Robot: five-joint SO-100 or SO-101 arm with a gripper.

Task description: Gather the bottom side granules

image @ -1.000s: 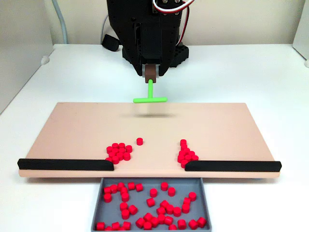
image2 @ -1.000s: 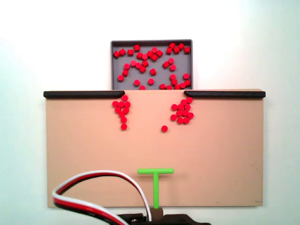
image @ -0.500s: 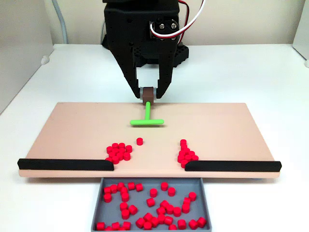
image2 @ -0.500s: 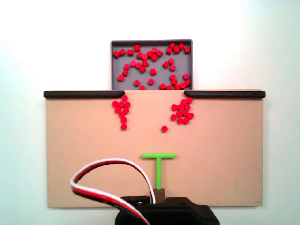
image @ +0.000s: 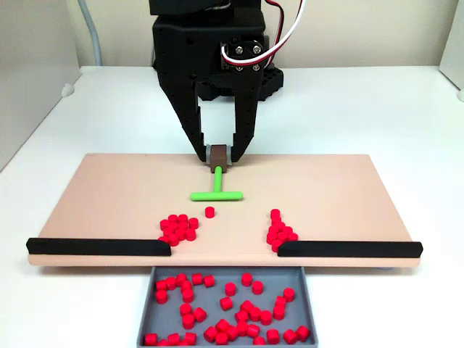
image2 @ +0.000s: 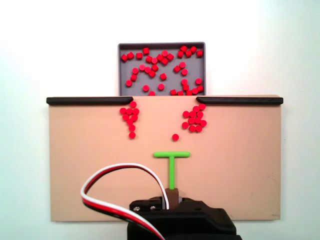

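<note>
The red beads (image: 181, 228), lying mid-frame in two clusters and one stray on the board (image: 109, 196), are judged light, hard and rollable, better pushed than pinched, by the green stick (image: 216, 190) clamped in the gripper (image: 217, 155).

- Board (image: 109, 196) lies on table (image: 377, 109); tray (image: 148, 304) abuts its near edge in a fixed view.
- Strips (image: 98, 246) flank the gap.
- Granules (image: 178, 228) lie on the board and in the tray.
- T-stick (image: 216, 194) lies behind a lone granule (image: 209, 212).
</note>
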